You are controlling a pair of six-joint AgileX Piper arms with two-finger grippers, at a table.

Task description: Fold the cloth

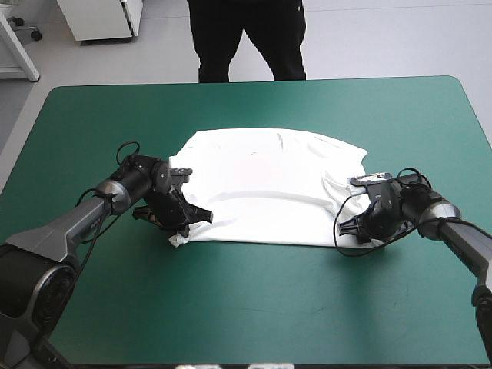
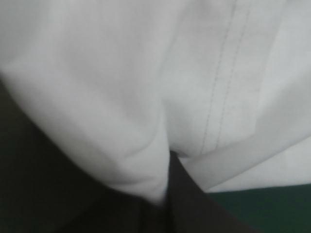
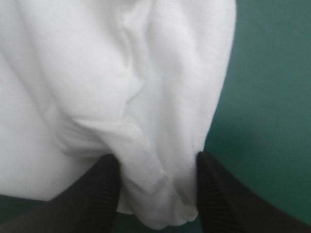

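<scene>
The left gripper [image 1: 181, 221] is clenched on the T-shirt [image 1: 261, 192], pinching the corner at the lower left of the white patch spread mid-frame. The right gripper [image 3: 155, 162] stands released, black fingers [image 3: 104, 189] apart around bunched hem at the lower right. I'd judge both corners are taken to fold the near edge away across the teal-green table [image 1: 246, 307]. No label or print is readable, only a stitched seam [image 2: 218, 97]

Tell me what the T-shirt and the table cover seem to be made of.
The T-shirt: soft thin fabric, likely cotton knit, matte white; it bunches in soft creases and shows a stitched seam line. The table cover: teal-green, smooth and matte; cloth or vinyl, cannot tell.
</scene>
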